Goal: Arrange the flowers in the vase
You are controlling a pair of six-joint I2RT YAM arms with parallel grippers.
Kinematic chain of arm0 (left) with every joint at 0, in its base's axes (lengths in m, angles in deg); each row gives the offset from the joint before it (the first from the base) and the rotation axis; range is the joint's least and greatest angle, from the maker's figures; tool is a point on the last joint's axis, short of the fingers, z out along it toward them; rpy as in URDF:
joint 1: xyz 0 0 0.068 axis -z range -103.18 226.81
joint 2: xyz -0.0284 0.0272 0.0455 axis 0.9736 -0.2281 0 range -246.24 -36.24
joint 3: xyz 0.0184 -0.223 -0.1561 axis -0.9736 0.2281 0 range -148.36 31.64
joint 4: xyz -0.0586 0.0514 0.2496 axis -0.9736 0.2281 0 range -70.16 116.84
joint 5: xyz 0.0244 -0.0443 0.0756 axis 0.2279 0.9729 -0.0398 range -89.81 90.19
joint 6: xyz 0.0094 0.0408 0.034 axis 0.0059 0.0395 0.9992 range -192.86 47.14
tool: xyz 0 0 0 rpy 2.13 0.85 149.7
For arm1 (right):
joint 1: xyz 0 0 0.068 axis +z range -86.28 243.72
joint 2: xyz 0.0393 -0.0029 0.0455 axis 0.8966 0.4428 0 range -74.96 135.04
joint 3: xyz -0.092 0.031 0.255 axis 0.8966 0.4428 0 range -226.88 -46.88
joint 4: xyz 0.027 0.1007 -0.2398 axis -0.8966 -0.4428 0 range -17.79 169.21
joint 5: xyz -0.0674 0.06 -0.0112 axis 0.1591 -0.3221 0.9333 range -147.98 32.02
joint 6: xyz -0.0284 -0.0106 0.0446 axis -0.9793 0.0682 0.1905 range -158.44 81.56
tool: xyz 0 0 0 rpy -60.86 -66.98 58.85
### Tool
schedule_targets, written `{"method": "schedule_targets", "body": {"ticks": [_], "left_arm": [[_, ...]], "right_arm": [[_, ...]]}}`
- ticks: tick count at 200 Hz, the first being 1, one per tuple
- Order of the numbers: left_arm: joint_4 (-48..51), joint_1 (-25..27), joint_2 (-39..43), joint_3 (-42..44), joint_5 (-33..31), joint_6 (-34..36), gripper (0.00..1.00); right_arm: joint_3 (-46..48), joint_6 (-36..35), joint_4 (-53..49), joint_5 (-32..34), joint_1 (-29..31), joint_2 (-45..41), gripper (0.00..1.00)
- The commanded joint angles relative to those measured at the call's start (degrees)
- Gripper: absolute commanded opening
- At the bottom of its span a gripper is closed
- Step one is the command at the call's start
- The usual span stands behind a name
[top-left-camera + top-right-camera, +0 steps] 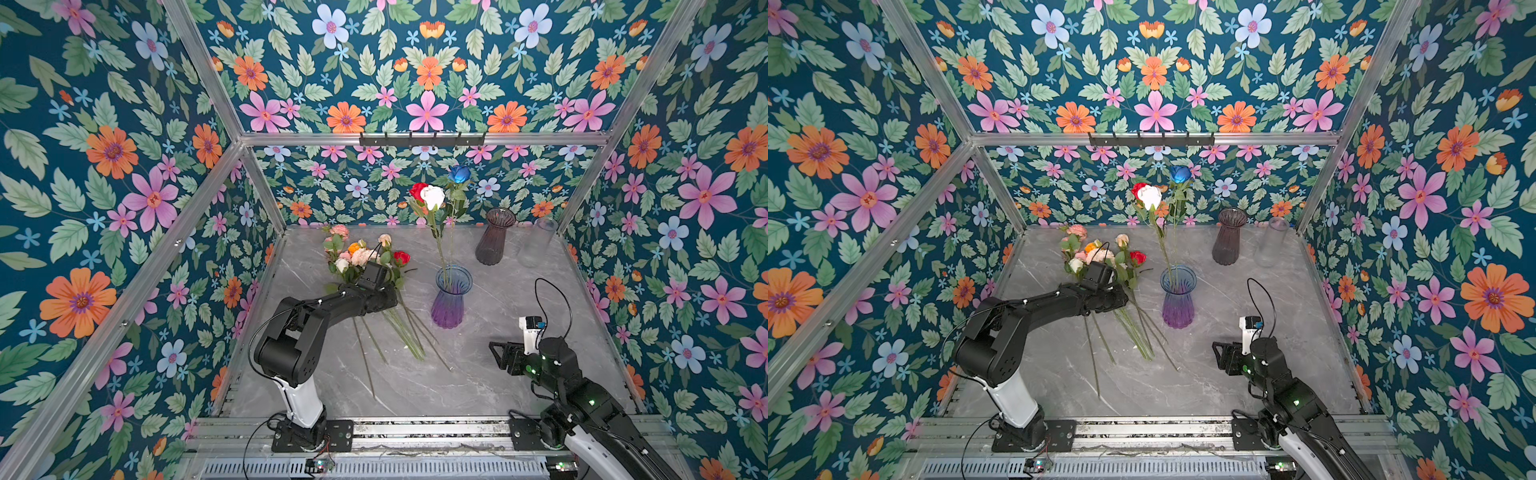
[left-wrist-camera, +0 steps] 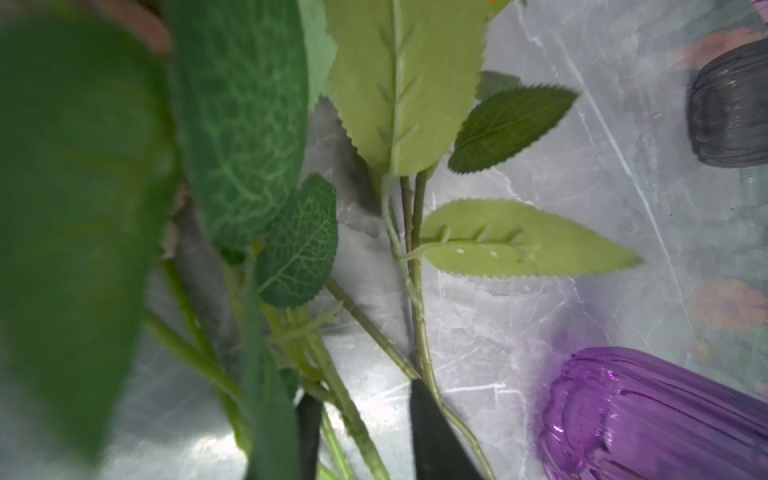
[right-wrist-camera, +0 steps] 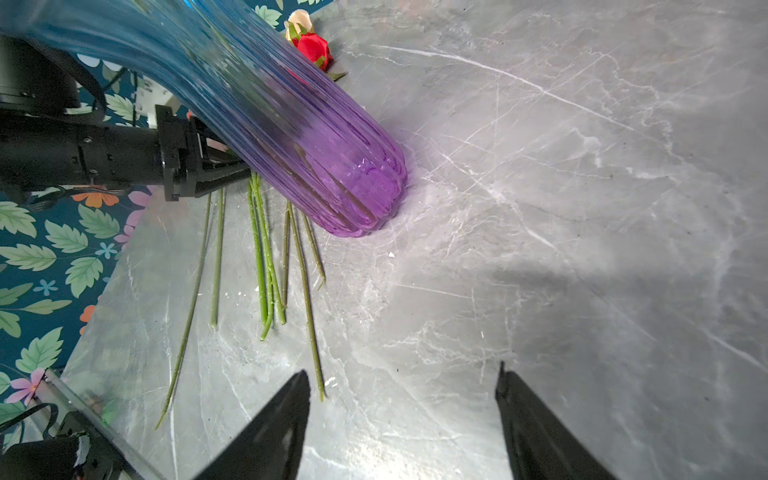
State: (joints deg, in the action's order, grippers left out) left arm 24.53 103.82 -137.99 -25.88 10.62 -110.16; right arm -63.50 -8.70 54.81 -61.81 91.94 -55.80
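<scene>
Left gripper [image 2: 361, 395]: fingers [image 2: 432, 436] narrowly apart, straddling stems [image 2: 353, 415] of the flowers [image 1: 365, 257] piled on the table [image 1: 498, 395]. Whether they clamp cannot be told. Right gripper [image 3: 403, 411]: spread wide, empty (well apart from the pile). Three flowers stand in the vase [image 1: 451, 299].

The ribbed vase [image 1: 452, 299] is fading from blue to purple, the flowers [image 1: 362, 257] are showing pink, orange, cream and red, and the table [image 1: 478, 374] is wearing grey marble veining.
</scene>
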Motion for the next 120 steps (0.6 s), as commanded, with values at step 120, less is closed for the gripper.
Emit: {"method": "schedule_targets", "body": {"ticks": [120], "left_arm": [[-21.41,1.66,40.77,3.54,-4.79,0.88,0.0]], "right_arm": [[0.27,0.06,0.63,1.1,0.01,-0.35,0.68]]}}
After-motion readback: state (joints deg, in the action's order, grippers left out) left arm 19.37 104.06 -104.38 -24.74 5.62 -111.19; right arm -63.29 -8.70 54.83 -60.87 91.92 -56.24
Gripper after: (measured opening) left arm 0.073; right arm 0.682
